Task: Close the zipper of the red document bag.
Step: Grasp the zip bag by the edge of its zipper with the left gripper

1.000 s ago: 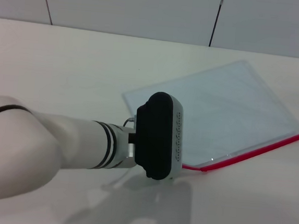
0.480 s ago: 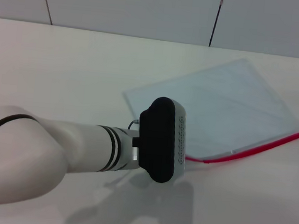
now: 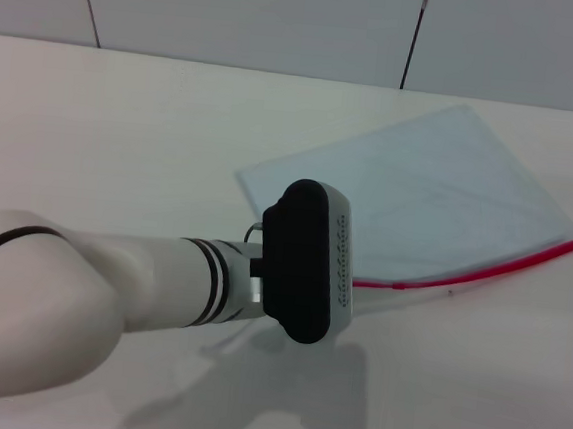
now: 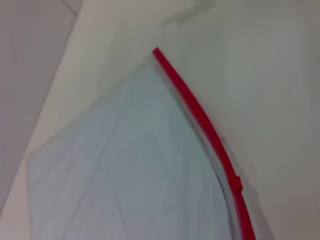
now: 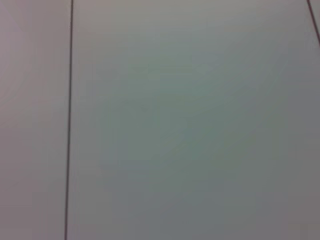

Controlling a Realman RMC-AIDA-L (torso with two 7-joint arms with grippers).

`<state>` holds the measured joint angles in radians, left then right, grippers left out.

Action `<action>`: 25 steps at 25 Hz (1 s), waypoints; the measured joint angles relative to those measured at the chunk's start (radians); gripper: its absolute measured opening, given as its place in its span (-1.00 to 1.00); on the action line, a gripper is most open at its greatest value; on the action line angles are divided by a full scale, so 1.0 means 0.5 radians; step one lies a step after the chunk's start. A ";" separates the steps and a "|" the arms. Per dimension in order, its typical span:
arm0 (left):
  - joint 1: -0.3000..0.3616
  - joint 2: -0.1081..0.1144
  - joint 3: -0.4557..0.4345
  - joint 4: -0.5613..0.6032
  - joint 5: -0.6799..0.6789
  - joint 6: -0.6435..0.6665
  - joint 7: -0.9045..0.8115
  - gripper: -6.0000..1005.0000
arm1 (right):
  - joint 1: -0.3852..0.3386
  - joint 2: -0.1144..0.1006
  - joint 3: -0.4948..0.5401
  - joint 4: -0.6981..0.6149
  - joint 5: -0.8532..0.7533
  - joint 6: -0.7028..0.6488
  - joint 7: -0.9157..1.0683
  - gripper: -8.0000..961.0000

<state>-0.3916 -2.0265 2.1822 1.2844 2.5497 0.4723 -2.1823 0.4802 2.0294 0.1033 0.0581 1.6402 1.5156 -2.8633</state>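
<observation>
The red document bag [image 3: 438, 198] lies flat on the white table [image 3: 123, 130], right of centre, pale blue and translucent. Its zipper [image 3: 508, 267] is the thin red strip along the near edge. A small red slider [image 3: 397, 282] sits on the strip near its left end. My left arm reaches in from the left, and its black wrist housing [image 3: 307, 262] covers the bag's near left corner and hides the gripper. The left wrist view looks along the bag [image 4: 130, 165], the zipper [image 4: 200, 117] and the slider [image 4: 236, 184]. My right gripper is out of view.
A grey panelled wall [image 3: 284, 14] with dark seams runs behind the table's far edge. The right wrist view shows only a flat grey panel [image 5: 190, 125] with a dark seam.
The bag's red edge has shifted away from me and now lies higher in my view at its left end. My left wrist housing has moved slightly back to the left.
</observation>
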 joint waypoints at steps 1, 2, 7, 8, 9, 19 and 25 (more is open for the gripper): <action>0.011 0.000 0.000 0.000 0.005 -0.031 0.001 -0.81 | 0.000 0.000 -0.016 -0.006 -0.002 0.000 -0.002 0.80; 0.030 0.000 0.002 -0.001 0.010 -0.076 0.003 -0.83 | 0.001 0.000 -0.041 -0.014 -0.002 0.000 -0.004 0.79; 0.112 0.003 0.004 0.001 0.017 -0.310 0.016 -0.88 | 0.028 -0.003 -0.292 -0.111 -0.004 0.003 -0.007 0.79; 0.126 0.006 0.005 0.004 0.017 -0.353 0.018 -0.88 | 0.035 -0.003 -0.340 -0.127 -0.004 0.007 -0.012 0.79; 0.146 0.008 0.006 0.008 0.017 -0.404 0.024 -0.88 | 0.045 -0.003 -0.424 -0.153 -0.005 0.015 -0.031 0.79; 0.350 0.019 0.125 0.016 0.017 -1.120 0.199 -0.88 | 0.120 -0.002 -1.199 -0.394 -0.008 0.035 -0.274 0.79; 0.373 0.029 0.178 0.025 0.017 -1.231 0.205 -0.88 | 0.144 0.006 -1.590 -0.566 -0.008 -0.023 -0.275 0.79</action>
<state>-0.2050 -2.0120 2.2713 1.2967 2.5582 -0.1432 -2.0799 0.5520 2.0322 -0.6915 -0.2248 1.6361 1.5040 -3.0011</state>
